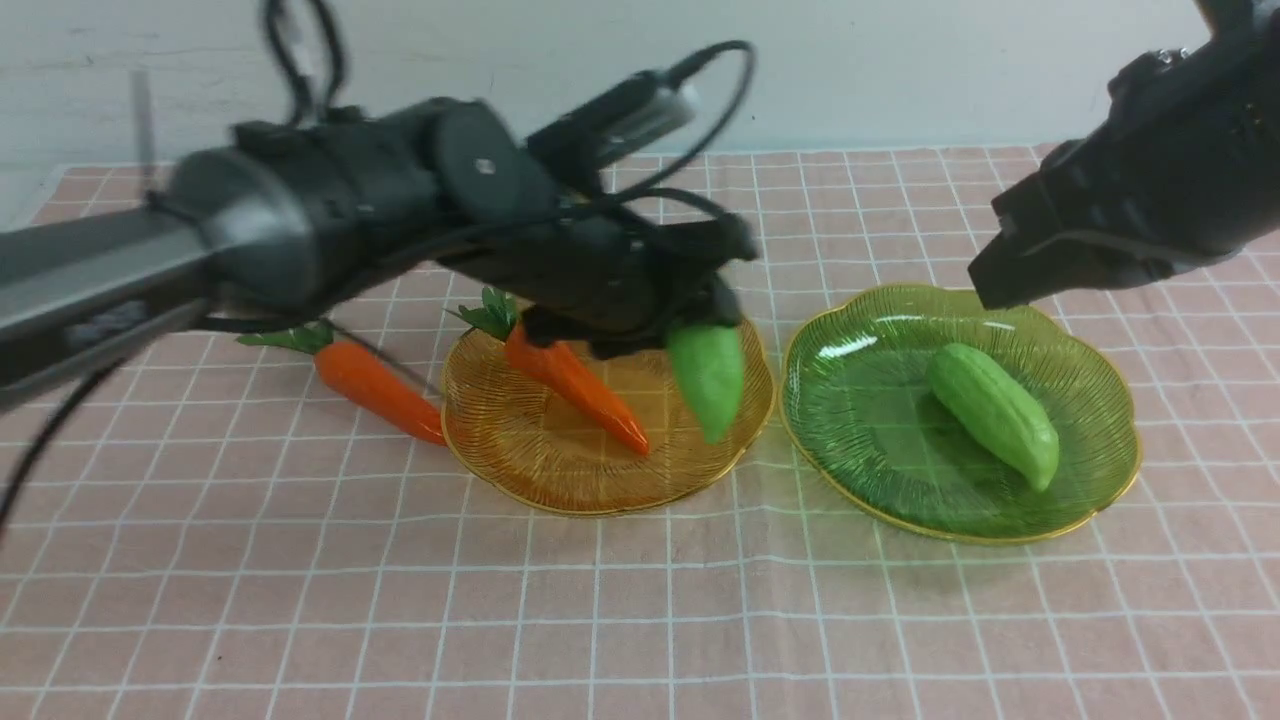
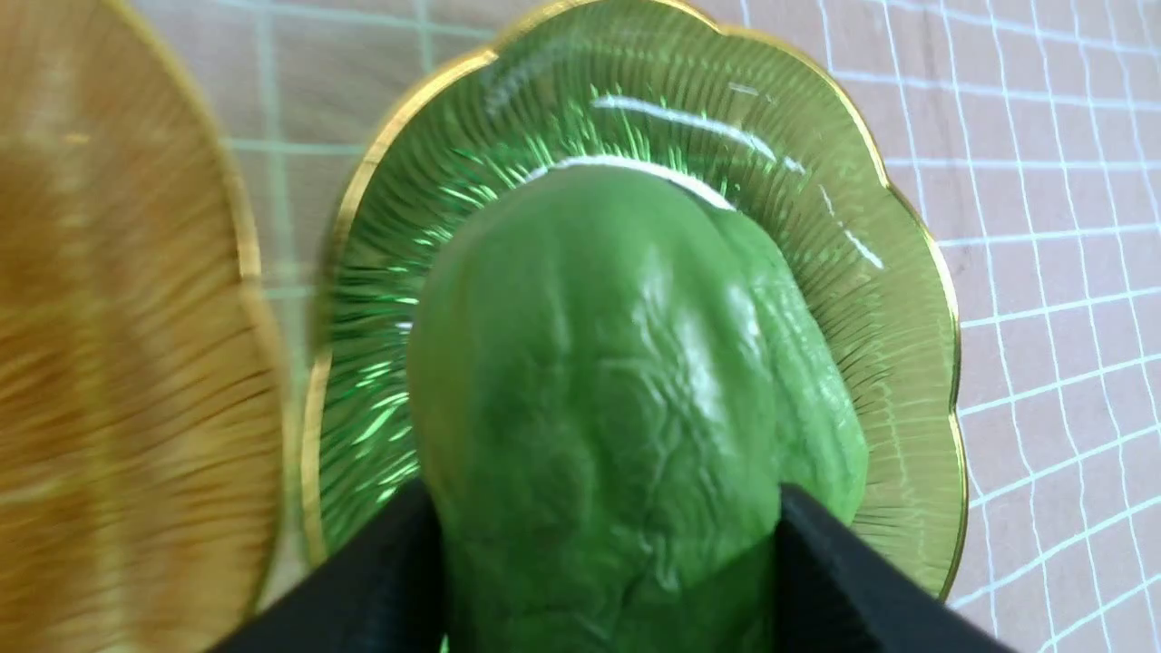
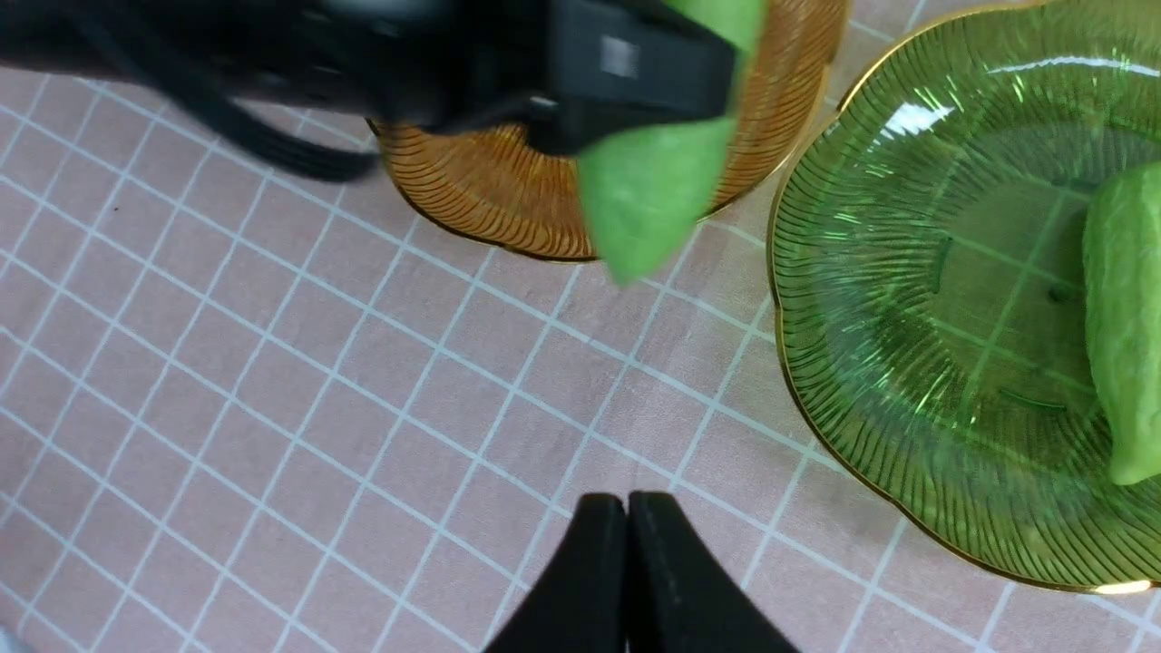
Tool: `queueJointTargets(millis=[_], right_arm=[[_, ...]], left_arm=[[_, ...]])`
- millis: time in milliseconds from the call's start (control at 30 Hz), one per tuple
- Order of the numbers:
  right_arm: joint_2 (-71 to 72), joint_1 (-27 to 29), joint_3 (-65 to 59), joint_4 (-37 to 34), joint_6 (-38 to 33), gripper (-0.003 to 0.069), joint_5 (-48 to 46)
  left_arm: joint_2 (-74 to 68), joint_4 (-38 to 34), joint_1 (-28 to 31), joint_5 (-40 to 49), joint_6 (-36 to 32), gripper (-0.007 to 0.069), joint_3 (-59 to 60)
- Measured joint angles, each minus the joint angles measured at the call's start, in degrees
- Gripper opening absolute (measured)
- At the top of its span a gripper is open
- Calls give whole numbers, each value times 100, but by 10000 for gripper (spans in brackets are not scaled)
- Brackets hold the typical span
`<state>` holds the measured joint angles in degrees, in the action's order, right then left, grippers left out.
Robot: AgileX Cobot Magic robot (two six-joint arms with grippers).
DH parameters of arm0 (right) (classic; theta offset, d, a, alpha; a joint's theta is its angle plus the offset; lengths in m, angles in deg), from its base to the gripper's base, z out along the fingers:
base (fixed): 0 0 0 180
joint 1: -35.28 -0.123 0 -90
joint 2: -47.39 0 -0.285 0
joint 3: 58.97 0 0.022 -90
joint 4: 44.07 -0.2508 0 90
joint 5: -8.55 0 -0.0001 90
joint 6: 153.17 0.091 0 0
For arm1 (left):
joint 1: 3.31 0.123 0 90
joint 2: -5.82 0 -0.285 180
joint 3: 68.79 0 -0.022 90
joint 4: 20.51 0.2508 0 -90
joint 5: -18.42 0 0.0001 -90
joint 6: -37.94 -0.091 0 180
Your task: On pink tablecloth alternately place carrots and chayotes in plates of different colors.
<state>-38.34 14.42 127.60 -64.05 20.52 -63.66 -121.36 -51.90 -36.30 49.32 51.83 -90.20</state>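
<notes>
Your left gripper holds a chayote over the yellow plate's edge, to join the other chayote on the green plate; your right gripper hangs clenched, empty.

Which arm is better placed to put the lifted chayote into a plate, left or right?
Left. The left tool grips the chayote over the amber plate's edge; the right tool is shut and empty.
</notes>
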Motion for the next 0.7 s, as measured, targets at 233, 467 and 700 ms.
queueJointTargets(millis=[233,467,700], right_arm=[[495,0,0,211,-41,-15,-4],[1025,0,0,885,61,-15,-31],[1255,0,0,1114,263,-15,-80]], left_arm=[[-699,-104,-24,536,-49,529,-930],[-456,440,586,1420,-248,514,-1609],[144,1835,1786,3362,-234,255,-2020]])
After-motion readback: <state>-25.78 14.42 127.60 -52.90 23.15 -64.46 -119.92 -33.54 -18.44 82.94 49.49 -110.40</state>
